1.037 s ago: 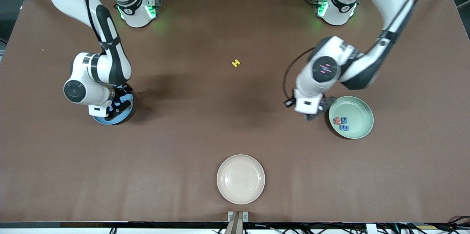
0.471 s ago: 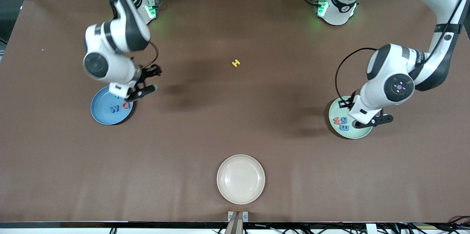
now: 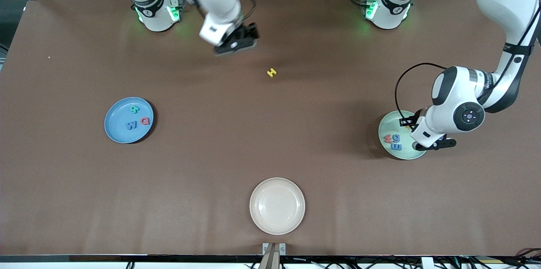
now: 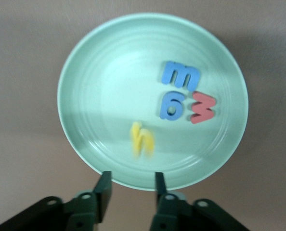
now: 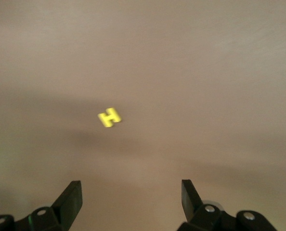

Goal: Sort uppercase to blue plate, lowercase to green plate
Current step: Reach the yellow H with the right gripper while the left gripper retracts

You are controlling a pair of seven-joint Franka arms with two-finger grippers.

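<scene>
Left gripper [image 4: 131,185], open, empty, over green plate [image 4: 85,57] holding 4 lowercase [image 4: 172,106].

White arms [image 3: 503,3] — black joints, black jaws, green-lit bases [image 3: 158,11].

Right gripper [image 3: 236,43] up over bare counter [image 3: 270,142] near yellow H [image 3: 271,72], left gripper [image 3: 433,144] over green plate [image 3: 391,155] rim, W [image 3: 132,125], Q [image 3: 145,121], R [image 3: 134,109] on blue plate [image 3: 114,131], cream plate [image 3: 277,205] nearest camera
</scene>
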